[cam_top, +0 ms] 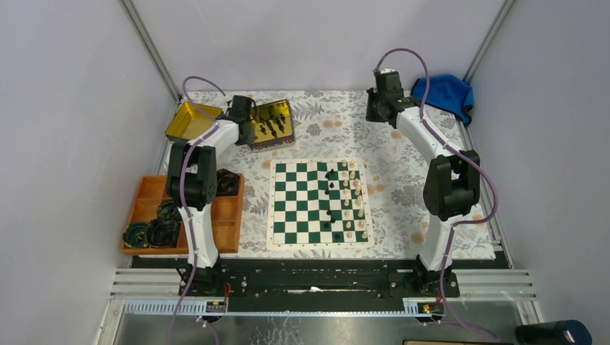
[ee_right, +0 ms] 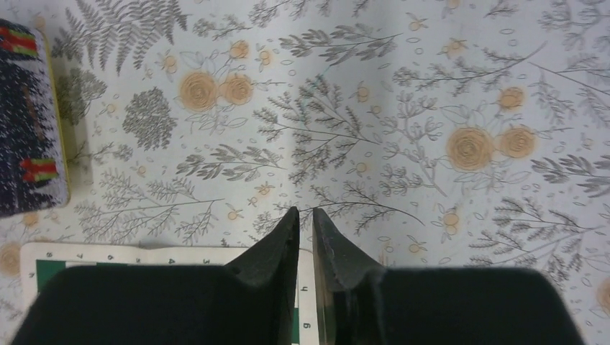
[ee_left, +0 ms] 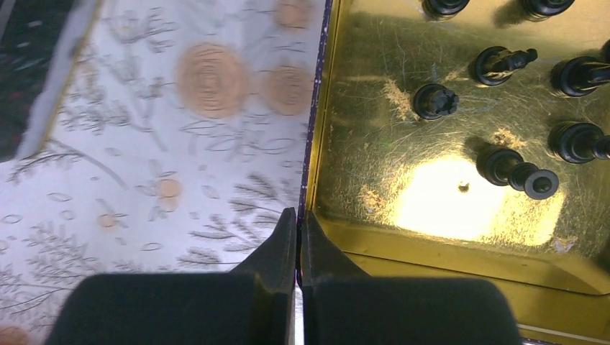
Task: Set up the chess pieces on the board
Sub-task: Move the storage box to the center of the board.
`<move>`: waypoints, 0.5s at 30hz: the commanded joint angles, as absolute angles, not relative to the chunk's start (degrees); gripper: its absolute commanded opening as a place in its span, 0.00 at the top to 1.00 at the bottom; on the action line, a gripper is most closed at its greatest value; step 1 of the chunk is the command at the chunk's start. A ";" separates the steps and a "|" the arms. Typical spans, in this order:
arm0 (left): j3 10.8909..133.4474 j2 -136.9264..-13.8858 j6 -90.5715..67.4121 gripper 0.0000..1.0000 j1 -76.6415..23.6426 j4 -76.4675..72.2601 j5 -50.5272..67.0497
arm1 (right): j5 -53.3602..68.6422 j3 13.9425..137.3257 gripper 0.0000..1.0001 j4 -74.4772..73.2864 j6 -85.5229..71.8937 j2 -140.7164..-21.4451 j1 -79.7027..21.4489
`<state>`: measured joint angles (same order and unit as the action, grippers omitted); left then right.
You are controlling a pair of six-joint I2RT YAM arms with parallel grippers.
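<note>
Left gripper hanging closed at gold tin rim, far left; chess pieces sitting inside. Right gripper hovering narrow, empty, past board. Risk: closed fingers shoving tin, scattering pieces.

A table under a pale floral cloth carries everything. The board lies flat at its centre. An orange tray sits at eight o'clock by the left edge. At eleven o'clock lies a gold tin, with a second gold half just beside it nearer the corner. A blue cloth is bunched at one o'clock.
</note>
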<state>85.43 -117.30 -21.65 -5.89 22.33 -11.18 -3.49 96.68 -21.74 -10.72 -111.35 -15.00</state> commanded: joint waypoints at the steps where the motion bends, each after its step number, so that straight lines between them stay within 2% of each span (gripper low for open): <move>1: 92.04 -119.18 -18.60 1.00 -10.24 22.13 -11.83 | -10.86 96.70 0.82 -20.62 -12.05 -105.95 -14.76; 13: 118.69 -132.64 -16.00 1.00 -21.69 30.52 -13.40 | -11.57 94.98 0.83 -22.27 -16.84 -101.50 -7.49; 15: 120.17 -133.87 -16.69 1.00 -23.04 29.61 -12.74 | -11.51 94.32 0.83 -22.21 -17.59 -100.59 -6.34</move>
<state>114.43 -131.76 -17.32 -20.32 29.26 -12.80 -9.93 95.07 -22.06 -15.11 -105.27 -8.23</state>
